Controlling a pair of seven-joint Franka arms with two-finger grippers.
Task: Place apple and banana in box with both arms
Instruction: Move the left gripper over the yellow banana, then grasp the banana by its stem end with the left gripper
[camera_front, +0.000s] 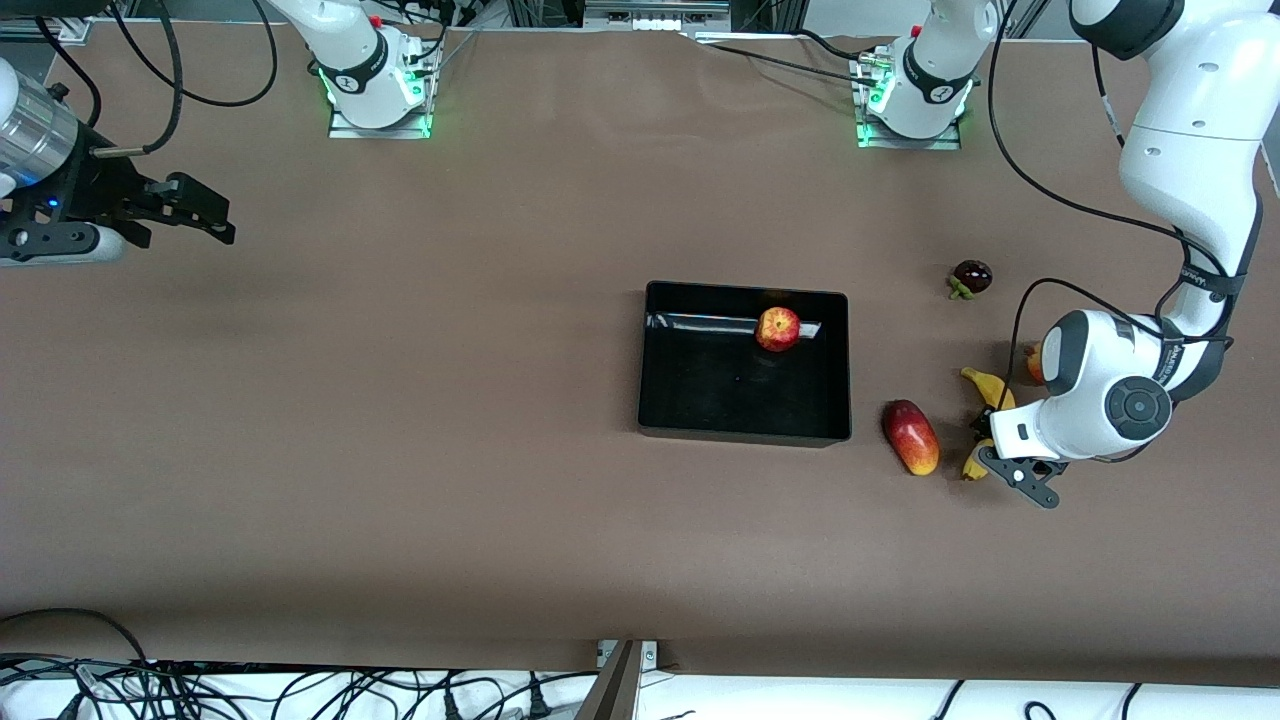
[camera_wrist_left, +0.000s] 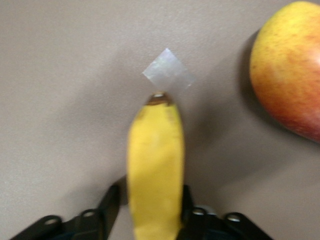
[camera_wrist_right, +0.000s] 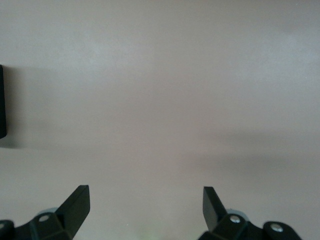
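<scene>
apple (camera_front: 778, 328): red with yellow streaks | banana (camera_wrist_left: 155, 172): yellow, dark tip | box (camera_front: 662, 400): glossy black | oblong fruit (camera_front: 911, 437): red going to yellow | small round fruit (camera_front: 971, 276): dark maroon, green stem | table (camera_front: 400, 450): plain brown | tape square (camera_wrist_left: 168, 76): pale, shiny

brown table top (camera_front: 400, 450) under even light

tangled black cables (camera_front: 200, 690) on a white strip along the edge nearest the front camera

Front camera high, facing arms; left wrist close over banana (camera_wrist_left: 155, 175), shared.
</scene>
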